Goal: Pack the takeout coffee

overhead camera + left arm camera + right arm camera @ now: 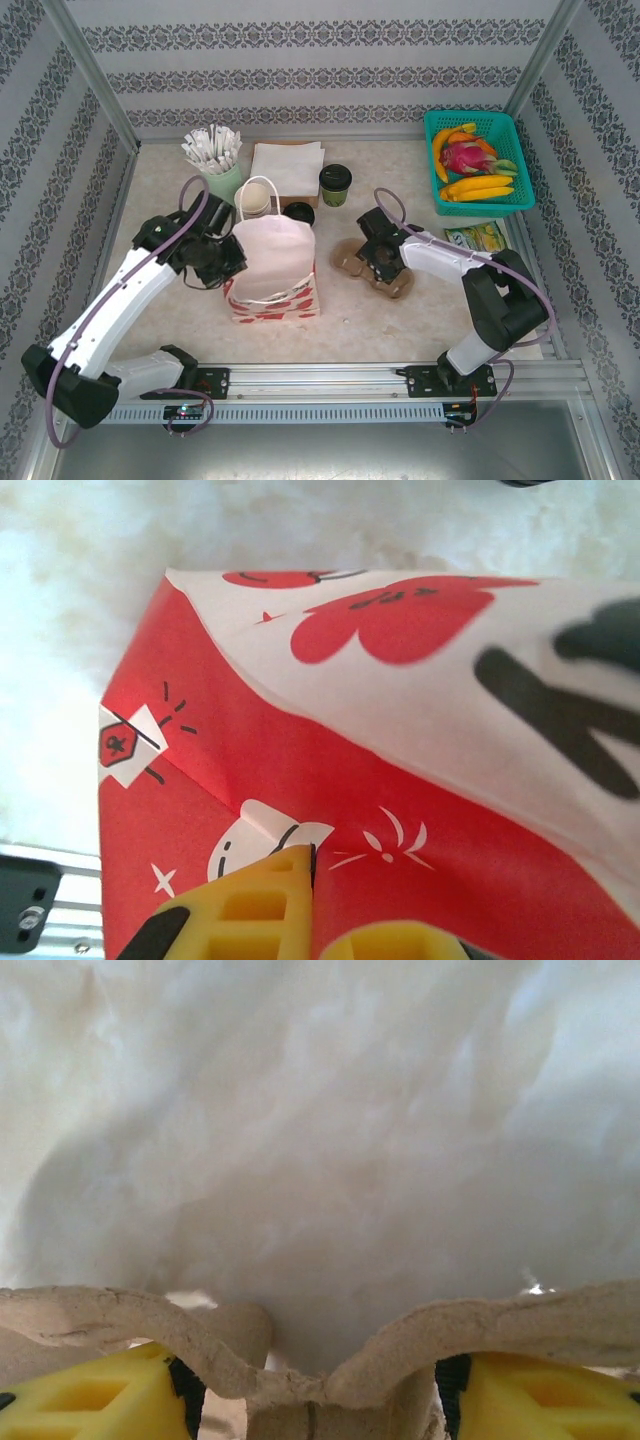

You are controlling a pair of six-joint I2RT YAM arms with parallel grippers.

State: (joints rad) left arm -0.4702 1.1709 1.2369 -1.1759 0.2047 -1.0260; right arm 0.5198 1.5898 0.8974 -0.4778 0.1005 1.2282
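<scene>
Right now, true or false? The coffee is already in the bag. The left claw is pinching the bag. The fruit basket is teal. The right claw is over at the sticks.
1. The takeout coffee is already in the paper bag: false. It stands outside, behind the bag.
2. The left gripper pinches the bag: true.
3. The fruit basket is teal: true.
4. The right gripper is at the sticks: false. It is at the cardboard cup carrier.

One camera is fixed high behind the near edge, looking down over the whole pale speckled tabletop (pixel 400 330). The left wrist camera sits tight against the red-and-white printed paper bag (pixel 300 770), shared with the overhead view. The right wrist camera looks closely across the brown moulded-pulp cup carrier (pixel 120 1310) onto that tabletop.
</scene>
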